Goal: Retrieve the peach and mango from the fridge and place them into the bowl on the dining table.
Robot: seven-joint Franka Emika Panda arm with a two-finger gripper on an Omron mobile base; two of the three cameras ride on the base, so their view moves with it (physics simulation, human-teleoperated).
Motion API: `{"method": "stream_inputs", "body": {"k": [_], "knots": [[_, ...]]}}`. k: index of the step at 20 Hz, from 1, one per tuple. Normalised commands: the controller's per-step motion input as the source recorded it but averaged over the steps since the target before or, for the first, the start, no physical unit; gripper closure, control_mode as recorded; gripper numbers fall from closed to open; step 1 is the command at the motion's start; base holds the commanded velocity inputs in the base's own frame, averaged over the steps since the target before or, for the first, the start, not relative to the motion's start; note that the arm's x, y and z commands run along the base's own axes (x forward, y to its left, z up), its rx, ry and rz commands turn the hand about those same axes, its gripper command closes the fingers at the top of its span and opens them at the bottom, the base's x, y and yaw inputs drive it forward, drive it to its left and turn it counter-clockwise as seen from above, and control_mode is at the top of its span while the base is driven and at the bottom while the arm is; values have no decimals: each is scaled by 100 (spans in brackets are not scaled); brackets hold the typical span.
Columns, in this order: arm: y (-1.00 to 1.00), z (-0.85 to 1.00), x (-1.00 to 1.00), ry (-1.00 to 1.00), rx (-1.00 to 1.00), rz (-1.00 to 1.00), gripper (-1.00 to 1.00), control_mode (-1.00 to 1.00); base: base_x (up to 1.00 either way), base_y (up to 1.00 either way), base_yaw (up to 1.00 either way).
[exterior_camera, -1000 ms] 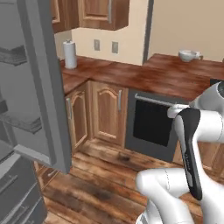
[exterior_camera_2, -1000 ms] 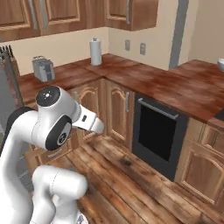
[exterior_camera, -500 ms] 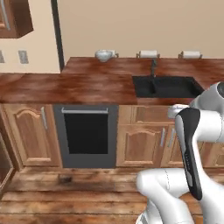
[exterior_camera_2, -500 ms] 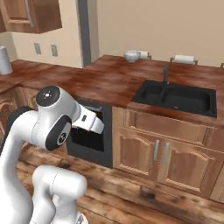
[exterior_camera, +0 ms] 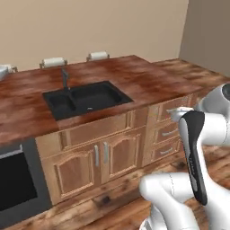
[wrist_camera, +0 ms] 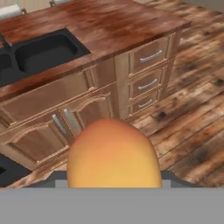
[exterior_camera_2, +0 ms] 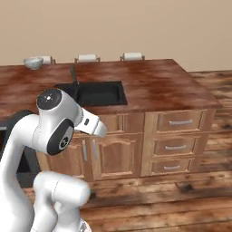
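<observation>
In the hand view a rounded yellow-orange mango [wrist_camera: 113, 155] with a reddish top sits close to the camera, and my gripper [wrist_camera: 114, 178] is shut on it; the fruit covers most of the fingertips. Ahead lies the dining table [exterior_camera: 148, 81], a glossy reddish-brown counter [exterior_camera_2: 154, 84] [wrist_camera: 109, 26]. The pale speckled bowl [exterior_camera_2: 33, 62] stands on its far left back corner and just shows at the left edge [exterior_camera: 2, 72] of the left base view. The peach and the fridge are out of view.
A black sink [exterior_camera: 85, 99] with a dark tap [exterior_camera: 65, 78] is set into the counter. Below it are cabinet doors [exterior_camera: 90, 161] and a stack of drawers [exterior_camera_2: 179, 140]. A dark oven front [exterior_camera: 13, 184] is at the left. Wooden floor [wrist_camera: 192, 109] runs in front.
The base has turned, so both base views have swept from the open fridge door, past the oven, to the sink counter. The arm keeps the same pose against the base.
</observation>
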Motion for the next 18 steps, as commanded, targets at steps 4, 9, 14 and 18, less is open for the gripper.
{"method": "stream_inputs", "body": {"k": [4, 9, 14, 18], "knots": [[0, 0, 0, 0, 0, 0, 100, 100, 23, -37, -88], [0, 0, 0, 0, 0, 0, 100, 100, 28, -33, -88], [0, 0, 0, 0, 0, 0, 100, 100, 47, -29, -86], [0, 0, 0, 0, 0, 0, 100, 100, 69, -27, -79]]}}
